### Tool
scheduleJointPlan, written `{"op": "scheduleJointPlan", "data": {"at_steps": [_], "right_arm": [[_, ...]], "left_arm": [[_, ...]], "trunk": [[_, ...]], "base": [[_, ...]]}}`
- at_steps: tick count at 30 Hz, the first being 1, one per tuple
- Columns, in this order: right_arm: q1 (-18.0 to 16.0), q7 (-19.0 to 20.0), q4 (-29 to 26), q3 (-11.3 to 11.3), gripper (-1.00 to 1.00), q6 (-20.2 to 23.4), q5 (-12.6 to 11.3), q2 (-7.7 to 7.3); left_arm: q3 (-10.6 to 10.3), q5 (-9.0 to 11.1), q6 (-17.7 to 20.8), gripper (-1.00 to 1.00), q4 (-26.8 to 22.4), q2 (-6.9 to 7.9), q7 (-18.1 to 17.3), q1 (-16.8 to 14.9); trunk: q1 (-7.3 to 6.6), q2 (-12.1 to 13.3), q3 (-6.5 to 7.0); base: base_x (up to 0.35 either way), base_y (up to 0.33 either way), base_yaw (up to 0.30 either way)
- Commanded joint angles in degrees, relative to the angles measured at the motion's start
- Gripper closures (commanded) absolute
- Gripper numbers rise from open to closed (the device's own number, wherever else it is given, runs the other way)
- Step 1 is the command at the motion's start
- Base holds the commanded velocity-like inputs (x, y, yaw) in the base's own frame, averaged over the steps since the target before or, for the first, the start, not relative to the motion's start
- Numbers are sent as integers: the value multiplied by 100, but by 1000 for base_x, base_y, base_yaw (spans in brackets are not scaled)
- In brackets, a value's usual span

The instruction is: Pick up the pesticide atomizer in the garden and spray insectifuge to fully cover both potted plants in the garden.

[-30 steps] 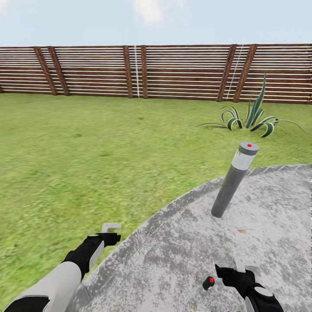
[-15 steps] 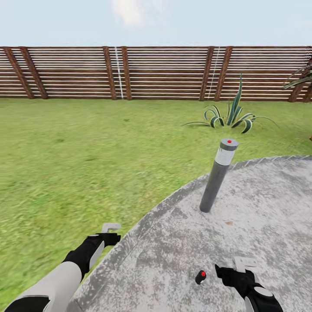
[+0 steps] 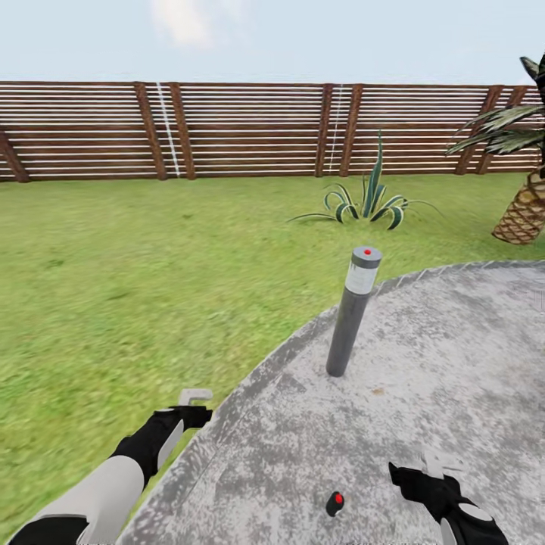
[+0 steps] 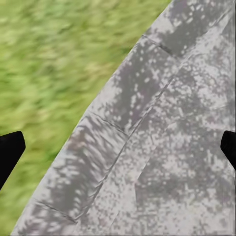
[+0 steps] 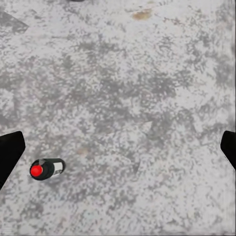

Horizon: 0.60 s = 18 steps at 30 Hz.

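Observation:
A small dark bottle with a red top and white label, the pesticide atomizer (image 3: 334,502), rests on the mottled grey patio (image 3: 424,424) near the bottom edge of the head view. My right gripper (image 3: 439,463) hovers open over the paving a short way to its right, holding nothing. The right wrist view has the atomizer (image 5: 46,168) close to one black fingertip (image 5: 10,152). My left gripper (image 3: 195,400) hangs open over the patio's edge by the grass, its fingertips (image 4: 9,150) wide apart. The potted plants are out of view.
A tall grey bollard lamp (image 3: 352,310) with a red dot stands on the patio ahead. Lawn (image 3: 136,272) stretches to a brown slatted fence (image 3: 250,129). A striped agave clump (image 3: 367,200) grows near the fence, and a palm trunk (image 3: 524,212) stands at the far right.
The whole view has swung right: fence, agave and lamp slid left and the palm came into sight. The atomizer now lies farther left of my right gripper. Both grippers stay open.

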Motion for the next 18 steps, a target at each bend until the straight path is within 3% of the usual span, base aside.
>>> {"op": "scheduleJointPlan", "data": {"at_steps": [1,13,18], "right_arm": [[-3,-1,-5,-13,-100,30,-5,1],[-3,-1,-4,-54,-100,30,-9,5],[-3,-1,-6,-58,-100,30,-7,-2]], "left_arm": [[-3,0,33,-100,-13,2,2,0],[-3,-6,26,-100,-21,34,-4,15],[-3,-5,33,-100,-21,36,-6,17]], "trunk": [[-1,-2,-2],[-1,-2,26],[-1,-2,47]], "base": [[18,0,-256],[2,4,-233],[-1,236,-220]]}}
